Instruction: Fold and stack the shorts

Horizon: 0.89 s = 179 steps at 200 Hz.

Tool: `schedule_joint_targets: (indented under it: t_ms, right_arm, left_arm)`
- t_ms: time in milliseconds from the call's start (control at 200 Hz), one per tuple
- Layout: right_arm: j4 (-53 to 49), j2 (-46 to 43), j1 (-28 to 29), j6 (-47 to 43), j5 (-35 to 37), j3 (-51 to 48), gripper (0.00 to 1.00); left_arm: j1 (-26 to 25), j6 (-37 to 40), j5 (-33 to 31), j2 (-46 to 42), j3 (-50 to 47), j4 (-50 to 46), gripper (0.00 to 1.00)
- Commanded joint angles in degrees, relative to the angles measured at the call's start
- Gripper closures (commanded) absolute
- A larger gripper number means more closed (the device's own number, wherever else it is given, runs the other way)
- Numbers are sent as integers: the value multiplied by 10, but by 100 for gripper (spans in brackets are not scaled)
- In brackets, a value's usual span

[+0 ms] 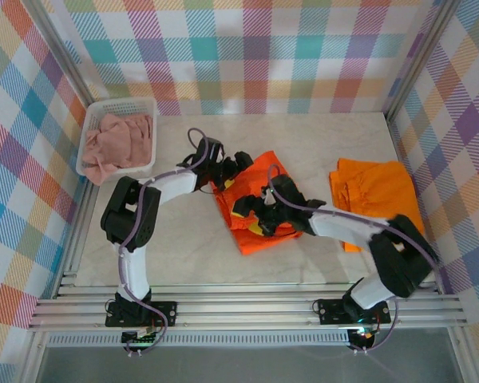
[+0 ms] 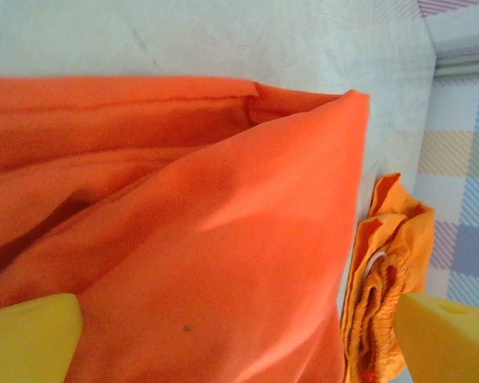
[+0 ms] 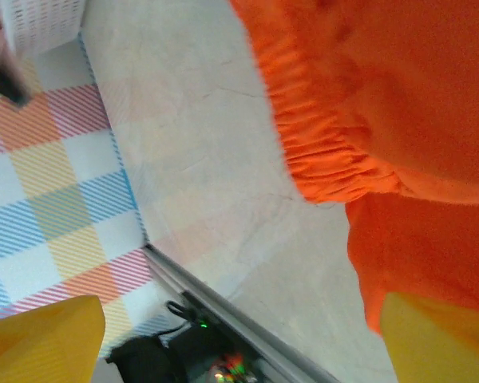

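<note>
Left wrist view, left gripper [image 2: 239,335]: jaws wide apart; bright orange cloth shorts [image 2: 223,239] lie between them, unclamped.
Right gripper [image 3: 239,335]: jaws wide apart at the same shorts' gathered waistband [image 3: 319,152]; nothing held.
Shorts position: bench [image 1: 191,231] centre, under both grippers.
Count: three shorts. Bright orange; lighter orange folded pair [image 1: 379,191], right edge; dusty pink pair [image 1: 120,140] in white plastic mesh basket [image 1: 120,103], far-left corner.

readable text — none | labels, brands: none | numbers, signs: none legible in any view
</note>
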Motion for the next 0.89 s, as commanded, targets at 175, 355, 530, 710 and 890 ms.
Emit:
schedule_joint_targets:
  t_ms: [175,355,530,710,890]
  right_arm:
    - [-410,-99,-160,-298,92,102,12]
    - [-386,-46,-193,-343,41,93,18]
    - [-276,-38,-193,-320,-76,67,22]
    - [-221,-2,-193,-320,-98,61,17]
    - [-173,63,-196,-299,-94,44,12]
  left_arm:
    - [-27,205,-18,22,271,-282,0]
    - [-56,185,24,109,359,-284,1]
    - [-73,139,50,176,406,-259,1]
    - [-80,127,45,225,438,-259,0]
    - [-79,129,24,259,451,-260,0]
